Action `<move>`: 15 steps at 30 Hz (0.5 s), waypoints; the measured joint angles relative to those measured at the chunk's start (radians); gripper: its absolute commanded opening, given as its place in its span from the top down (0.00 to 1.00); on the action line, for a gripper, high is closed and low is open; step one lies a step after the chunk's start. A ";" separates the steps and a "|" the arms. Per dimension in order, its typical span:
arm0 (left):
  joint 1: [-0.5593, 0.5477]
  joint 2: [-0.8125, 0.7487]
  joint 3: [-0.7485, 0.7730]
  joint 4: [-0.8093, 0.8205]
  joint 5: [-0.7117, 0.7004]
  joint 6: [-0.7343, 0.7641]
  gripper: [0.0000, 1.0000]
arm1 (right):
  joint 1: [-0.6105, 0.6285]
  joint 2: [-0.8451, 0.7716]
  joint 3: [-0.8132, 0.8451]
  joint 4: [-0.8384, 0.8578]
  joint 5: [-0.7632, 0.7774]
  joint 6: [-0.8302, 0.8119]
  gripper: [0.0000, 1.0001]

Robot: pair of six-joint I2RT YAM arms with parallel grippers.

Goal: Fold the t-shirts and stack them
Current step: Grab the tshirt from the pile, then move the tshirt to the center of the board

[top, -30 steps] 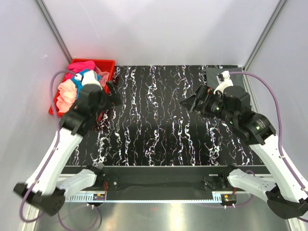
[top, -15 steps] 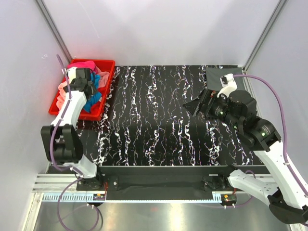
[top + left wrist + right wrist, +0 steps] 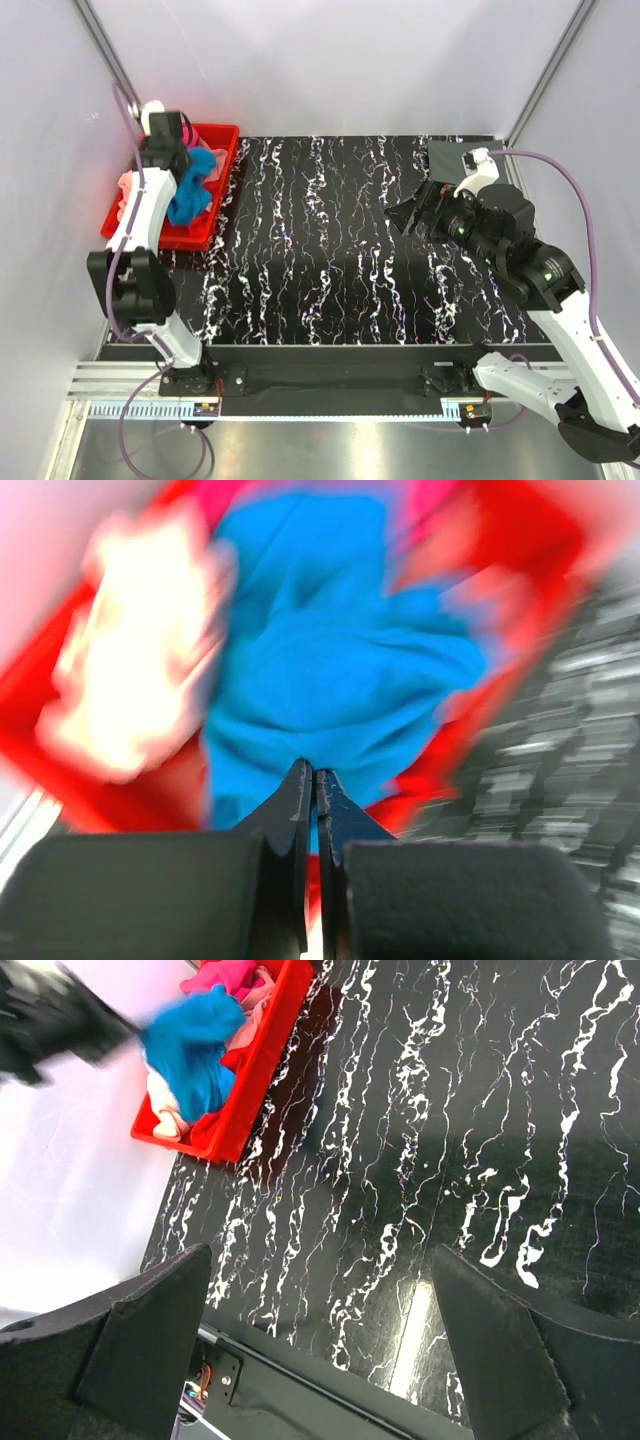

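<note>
The t-shirts lie heaped in a red bin [image 3: 215, 135] at the table's back left. My left gripper [image 3: 178, 158] hangs over the bin, shut on a fold of the bright blue shirt [image 3: 190, 195], which droops from its tips. In the blurred left wrist view the closed gripper [image 3: 314, 772] pinches the blue shirt [image 3: 330, 670], with a peach shirt [image 3: 140, 700] beside it. A hot pink shirt [image 3: 225, 975] lies at the bin's far end. A dark grey shirt [image 3: 447, 157] lies flat at the back right. My right gripper [image 3: 405, 215] hovers open and empty [image 3: 322, 1252] over the table.
The black, white-veined table top [image 3: 320, 250] spreads between the arms. White walls [image 3: 330, 60] close in the back and both sides. The bin's near edge [image 3: 235, 1130] overhangs the table's left side. A metal rail [image 3: 320, 375] runs along the front.
My left arm swung back over the red bin, its gripper closed on the blue shirt and pulled it up. The right arm edged slightly back.
</note>
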 measured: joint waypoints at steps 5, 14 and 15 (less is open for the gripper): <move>-0.138 -0.158 0.168 0.090 0.160 0.044 1.00 | 0.000 0.000 0.000 0.023 -0.003 -0.008 0.00; -0.406 -0.495 0.266 0.308 0.515 -0.001 0.99 | 0.000 -0.043 0.012 0.026 0.051 -0.057 0.00; -0.408 -0.560 0.177 0.351 0.550 -0.018 1.00 | 0.000 -0.047 0.014 0.021 0.061 -0.057 0.00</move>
